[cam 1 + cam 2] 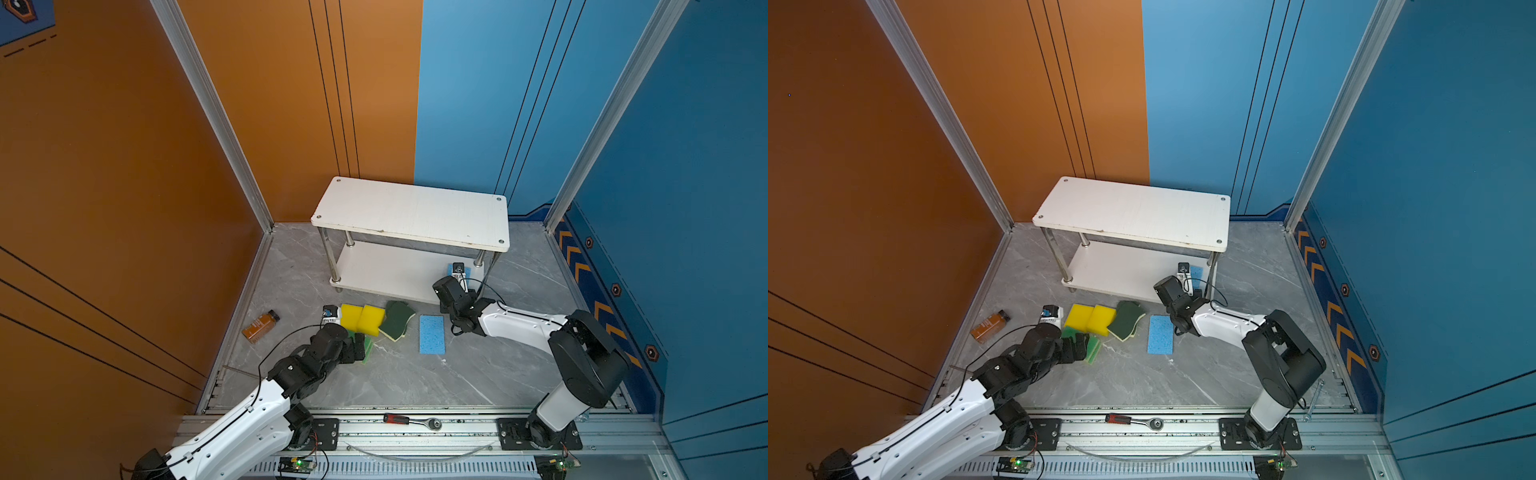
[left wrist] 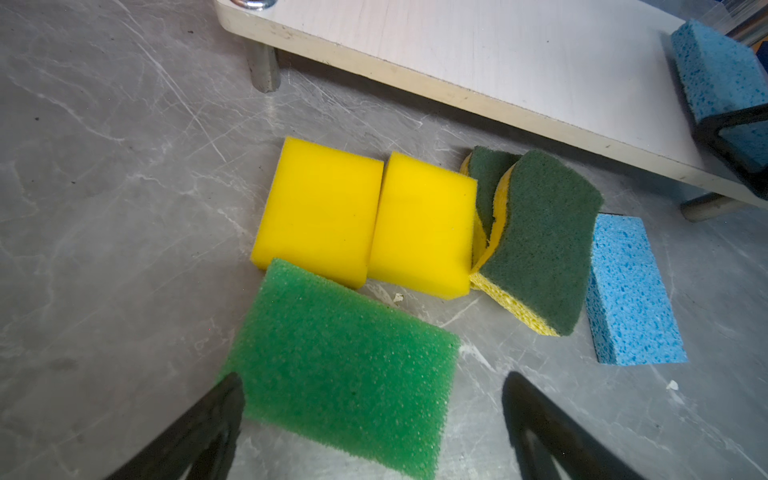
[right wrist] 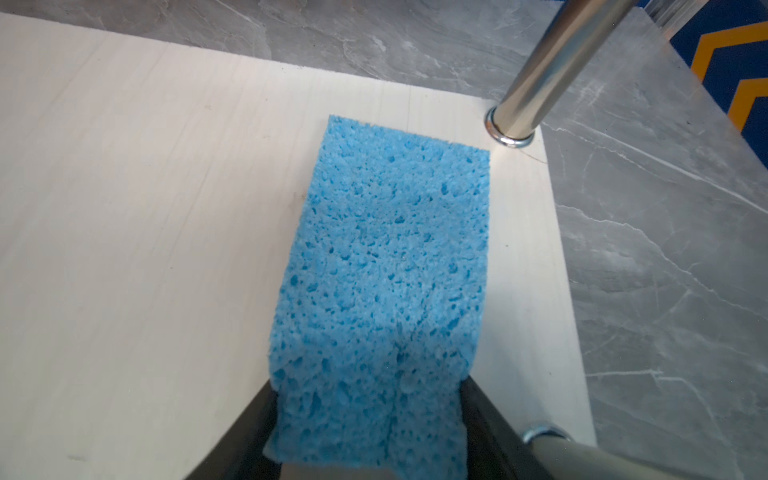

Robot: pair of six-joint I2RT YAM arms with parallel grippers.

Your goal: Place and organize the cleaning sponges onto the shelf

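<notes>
Right claw (image 3: 368, 386): pinches blue sponge (image 3: 386, 257) end; long axis points ahead over shelf (image 3: 145, 208).
Left claw (image 2: 372, 378): wide open over green sponge (image 2: 340, 365).

My right end effector (image 3: 368, 386) reaches under the shelf's (image 1: 411, 216) top board, with a metal post (image 3: 536, 83) just beside its blue sponge (image 3: 382, 270). The rest of the lower board lies open. Loose sponges (image 1: 353, 316) crowd the tabletop (image 1: 415, 382) along the shelf's front edge. The tabletop's near edge is free.
</notes>
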